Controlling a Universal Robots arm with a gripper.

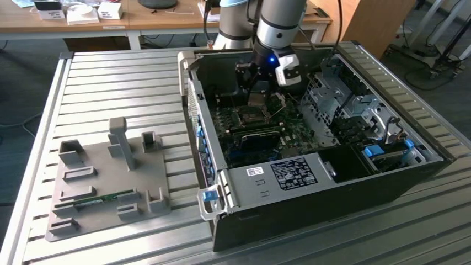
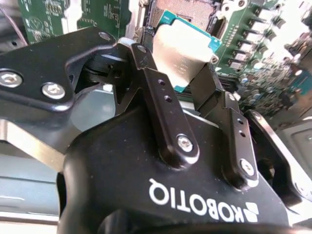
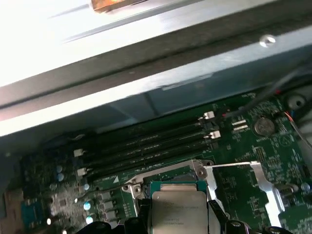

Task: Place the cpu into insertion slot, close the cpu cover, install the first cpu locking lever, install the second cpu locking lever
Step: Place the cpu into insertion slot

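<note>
A: What sits on the slatted metal table (image 1: 110, 83), left to right in the exterior view?

B: One grey moulded fixture tray (image 1: 103, 160), then one open black computer case (image 1: 309, 221).

A: And the gripper?

B: One black two-fingered gripper (image 2: 171, 61) clamps one small square silver-topped cpu (image 2: 183, 46) between its two fingers (image 2: 146, 73). The cpu hangs close over the one square dark insertion slot (image 2: 187, 9) of the green motherboard (image 2: 53, 14), whose pins lie uncovered.
</note>
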